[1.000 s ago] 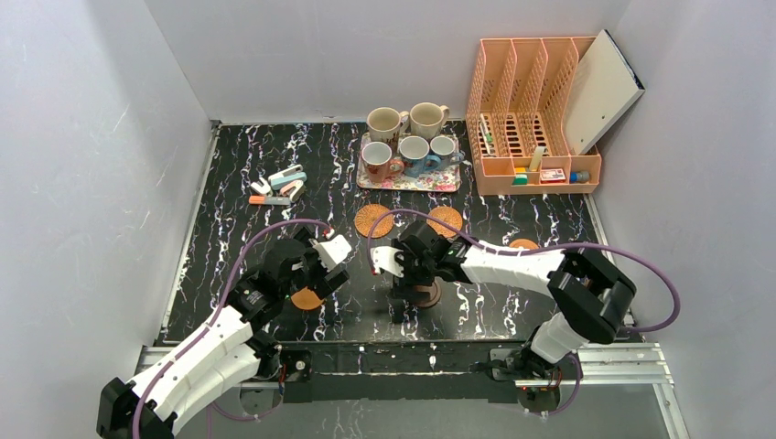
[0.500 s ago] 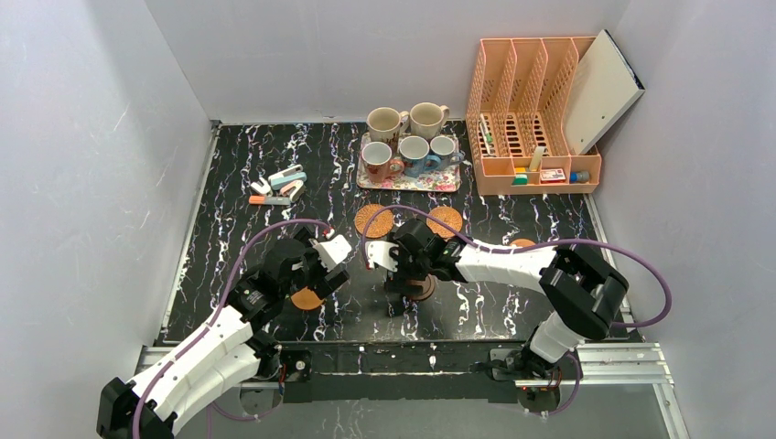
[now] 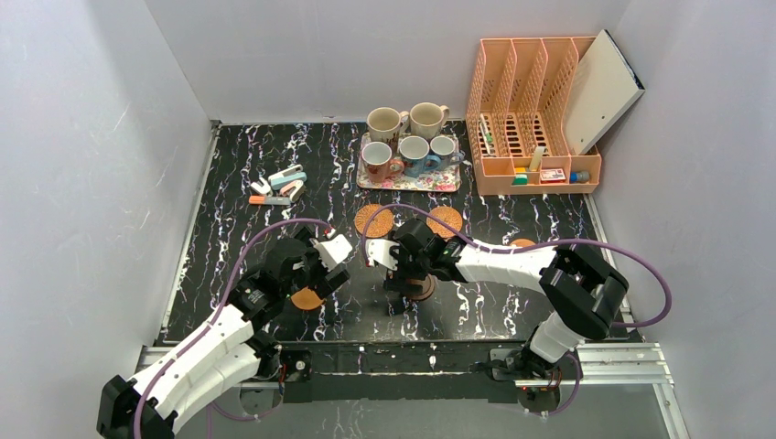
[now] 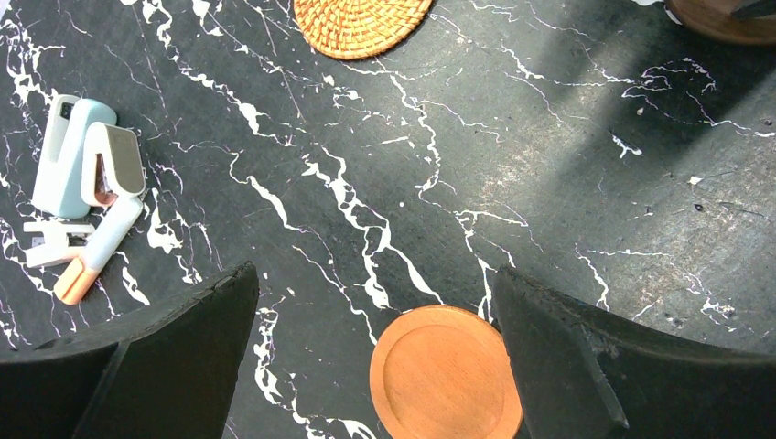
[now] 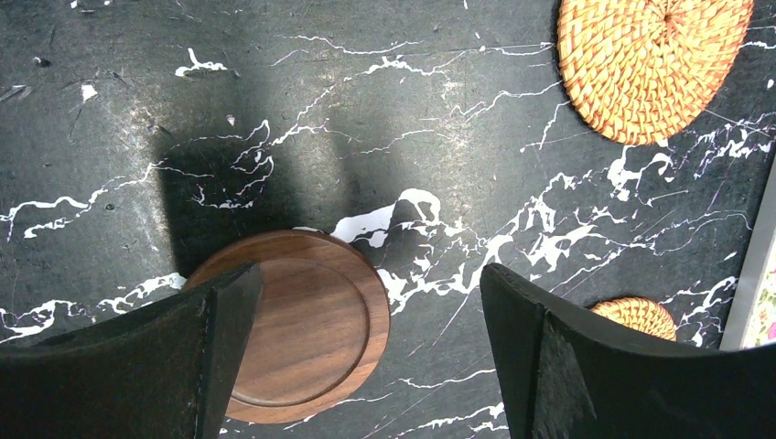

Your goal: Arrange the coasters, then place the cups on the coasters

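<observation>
Two woven coasters [image 3: 373, 220] [image 3: 445, 220] lie mid-table. A smooth orange coaster [image 4: 446, 375] rests flat between the fingers of my open left gripper [image 4: 375, 274], close to the right finger and touching neither. The dark brown coaster [image 5: 302, 334] lies flat under my open right gripper [image 5: 371, 274], partly covered by its left finger. Another smooth orange coaster [image 3: 523, 243] peeks out behind the right arm. Several cups [image 3: 414, 155] stand at the back, most on the floral tray [image 3: 409, 183]. From above, the left gripper [image 3: 311, 285] and right gripper [image 3: 410, 279] hover low near the front.
A peach file organiser [image 3: 531, 110] with a white board [image 3: 599, 87] leaning in it stands at the back right. Small staplers and stationery [image 3: 279, 187] lie at the left. Grey walls close in three sides.
My right gripper has drifted slightly left and toward the back over the dark coaster, still open. The left arm has not moved.
</observation>
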